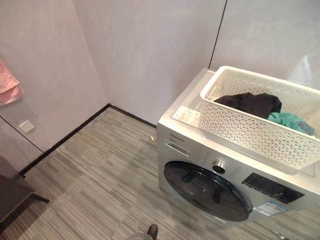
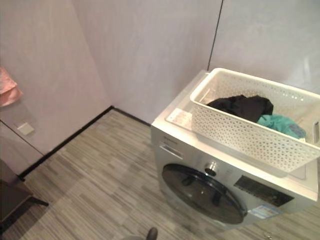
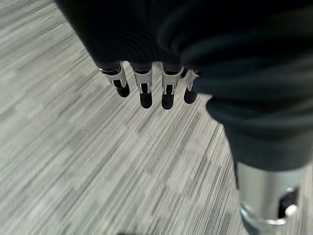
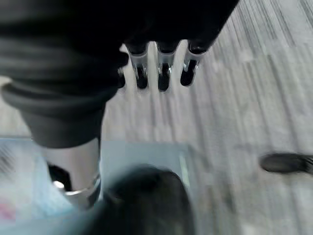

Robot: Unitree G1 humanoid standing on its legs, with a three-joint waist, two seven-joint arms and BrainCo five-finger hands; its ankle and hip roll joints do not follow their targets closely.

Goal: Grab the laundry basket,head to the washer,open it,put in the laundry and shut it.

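- The white perforated laundry basket [image 1: 250,127] stands on top of the washer [image 1: 200,150], at the right of the left eye view, its far end running off the right edge of the frame.
- Inside the basket lie a black garment [image 1: 250,103] and, just beside it toward the right, a teal garment [image 1: 290,122]; the two touch.
- The washer is silver-grey and sits in the lower right of the frame against the pale wall [image 1: 150,50]. Its round dark door [image 1: 207,191] faces the lower part of the frame and is closed; a silver dial [image 1: 219,166] sits just above it.
- A pink towel [image 1: 9,87] hangs at the left edge of the frame, well apart from the washer.
- The striped grey floor [image 1: 100,175] fills the lower left.
- The left hand [image 3: 146,88] hangs above the floor, fingers straight and apart, holding nothing.
- The right hand [image 4: 161,73] likewise hangs over the floor with straight fingers side by side, nothing in its grasp.
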